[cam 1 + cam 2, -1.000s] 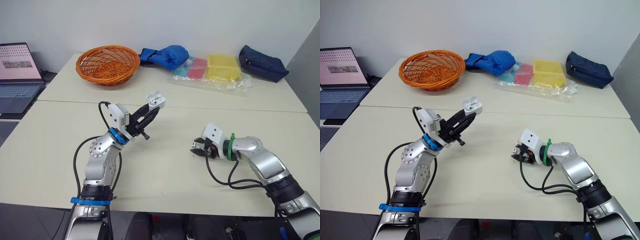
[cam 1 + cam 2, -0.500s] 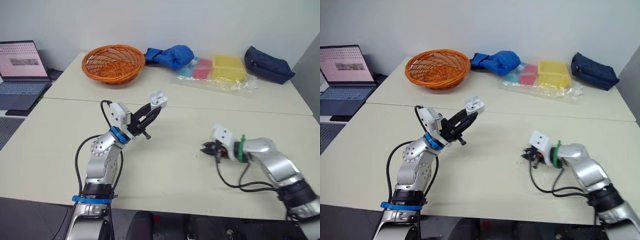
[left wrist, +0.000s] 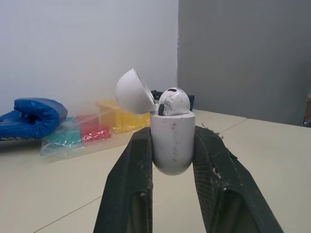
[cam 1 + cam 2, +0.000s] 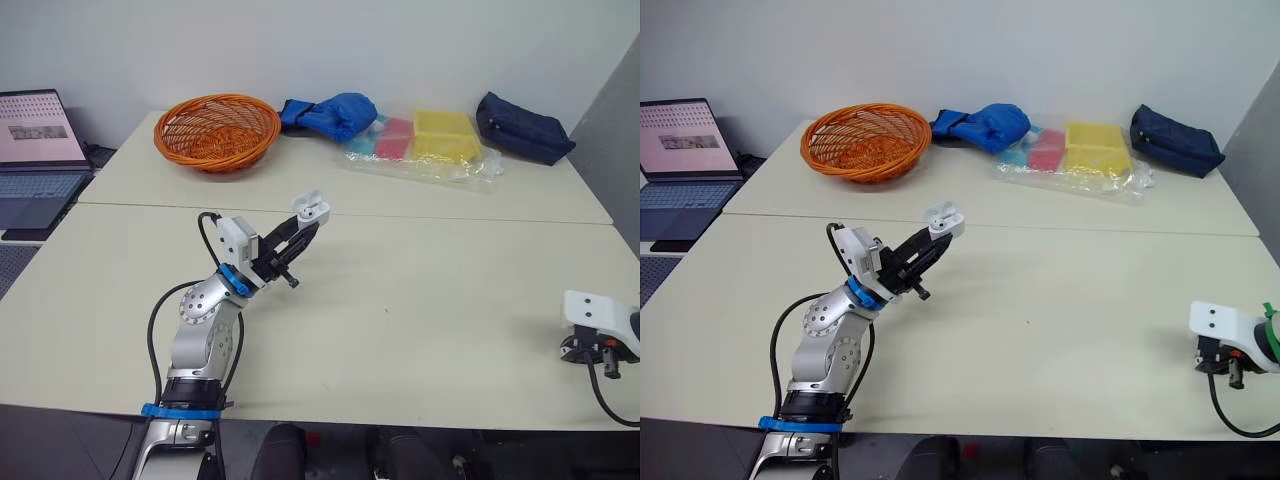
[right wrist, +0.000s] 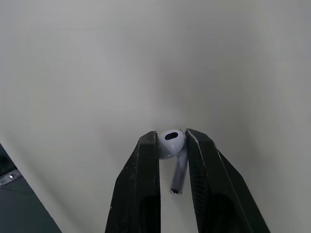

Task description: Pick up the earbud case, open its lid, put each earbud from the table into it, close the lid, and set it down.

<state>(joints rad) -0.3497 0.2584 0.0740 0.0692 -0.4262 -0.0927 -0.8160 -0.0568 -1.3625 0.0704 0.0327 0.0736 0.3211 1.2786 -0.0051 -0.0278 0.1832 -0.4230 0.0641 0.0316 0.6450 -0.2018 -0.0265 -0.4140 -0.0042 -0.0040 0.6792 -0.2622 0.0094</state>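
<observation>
- The earbud case (image 3: 172, 145) is up off the table (image 4: 430, 300), held upright at the tips of the left gripper (image 4: 308, 224), over the middle-left of the near tabletop
- Its lid (image 3: 132, 91) is swung open and tipped back on the hinge; one earbud (image 3: 174, 101) sits in the case with its rounded head showing above the rim
- The left gripper's two black fingers (image 3: 130, 184) are drawn in narrow and press on either side of the case body, clamping its lower half
- The second earbud (image 5: 170, 143) is pinched by its bulb between the tips of the right gripper (image 5: 171, 136), with the stem pointing back along the fingers toward the wrist
- The right gripper's fingers are closed to a thin gap, only as wide as the bud, and it sits low over the table at the front right corner; whether the bud touches the surface I cannot tell
- Case and held earbud are well apart, with bare tabletop between the two grippers
- On the far table sit an orange wicker basket (image 4: 216, 130), a blue bundle (image 4: 335, 112), a clear bag of coloured packets (image 4: 425, 140) and a dark blue pouch (image 4: 523, 125), all well behind the case
- A laptop (image 4: 35, 150) stands open off the far left side
</observation>
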